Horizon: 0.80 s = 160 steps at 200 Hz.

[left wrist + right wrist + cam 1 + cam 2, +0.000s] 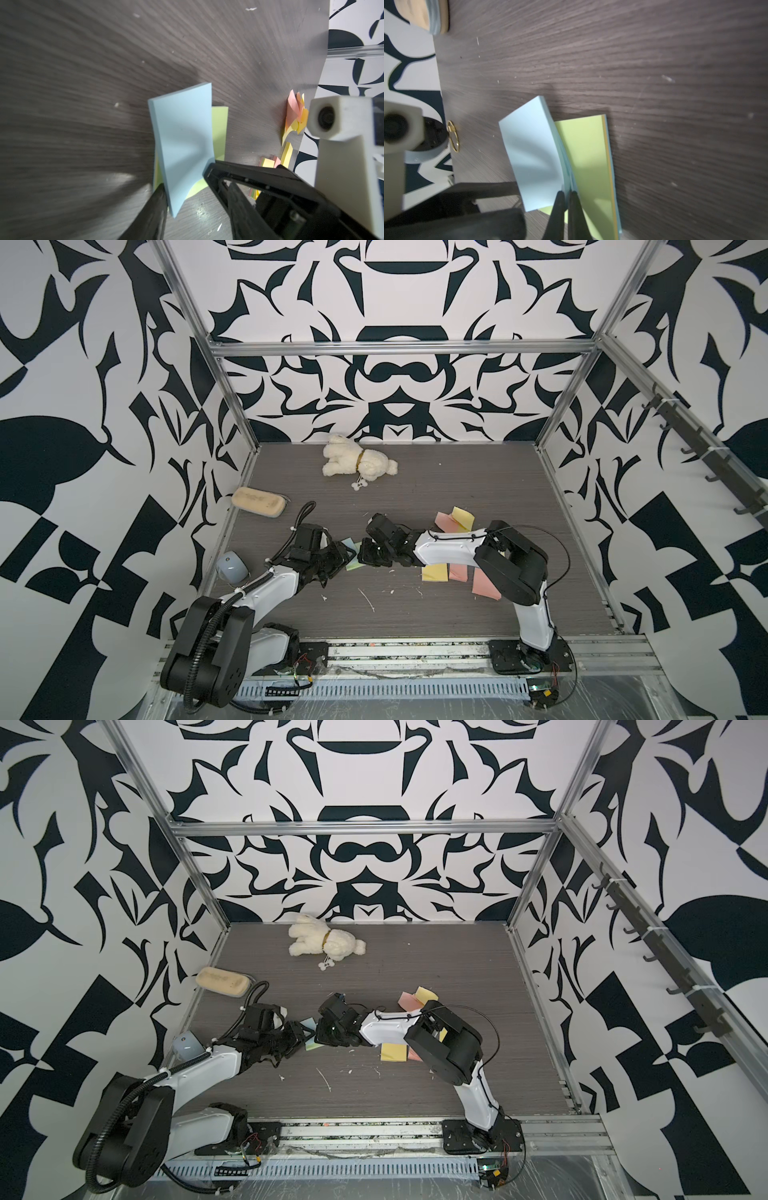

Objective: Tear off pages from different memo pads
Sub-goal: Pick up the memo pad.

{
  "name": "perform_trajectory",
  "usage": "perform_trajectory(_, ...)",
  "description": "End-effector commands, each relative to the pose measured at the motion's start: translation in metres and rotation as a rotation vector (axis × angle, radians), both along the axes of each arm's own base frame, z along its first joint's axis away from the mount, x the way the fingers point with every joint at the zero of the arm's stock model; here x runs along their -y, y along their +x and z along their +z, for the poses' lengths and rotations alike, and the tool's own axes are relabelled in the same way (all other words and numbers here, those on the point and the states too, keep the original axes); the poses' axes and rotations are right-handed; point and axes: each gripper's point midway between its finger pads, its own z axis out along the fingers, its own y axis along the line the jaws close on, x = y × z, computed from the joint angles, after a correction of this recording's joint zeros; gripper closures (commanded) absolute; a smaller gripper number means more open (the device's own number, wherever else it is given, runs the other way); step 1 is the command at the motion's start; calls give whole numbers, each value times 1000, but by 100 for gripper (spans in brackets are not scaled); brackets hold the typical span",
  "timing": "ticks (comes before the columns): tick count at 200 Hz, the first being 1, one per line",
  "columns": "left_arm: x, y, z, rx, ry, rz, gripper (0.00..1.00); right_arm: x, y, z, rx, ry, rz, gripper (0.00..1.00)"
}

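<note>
A: Pad location?

B: The memo pad (354, 566) lies on the table (436, 489), in front of centre, between the left gripper (340, 559) and the right gripper (567, 195). Its base is flat on the surface.

A: Orientation and long axis?

B: It is a square block, so there is no long axis to log. A bunch of blue pages (533, 149) stands up off the green layers (587, 158) and is bowed across its middle. The crease between blue and green runs away from the right gripper's tips. The free far edge of the blue bunch points up and away from both grippers. The green layers lie flat, face up.

A: Right gripper?

B: Its jaws are together, pinched on the near edge of the blue pages.

A: Left?

B: Its jaws are part-way apart across the pad's width, holding it. One finger (154, 205) sits against the pad's edge. The opposite contact is hidden behind the right gripper.

A: Other paper?

B: Loose pages (435, 573), yellow and pink, lie by the right arm, well apart from the pad.
</note>
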Motion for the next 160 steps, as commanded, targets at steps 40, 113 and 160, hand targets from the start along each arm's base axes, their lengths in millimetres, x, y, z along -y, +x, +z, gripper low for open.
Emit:
perform_trajectory(40, -8, 5, 32, 71, 23, 28, 41, -16, 5, 62, 67, 159, 24, 100)
perform_trajectory(113, -18, 16, 97, 260, -46, 81, 33, 29, 9, 93, 79, 205, -38, 100)
perform_trajectory(160, 0, 27, 114, 335, -173, 54, 32, 66, -1, 113, 109, 203, -57, 100)
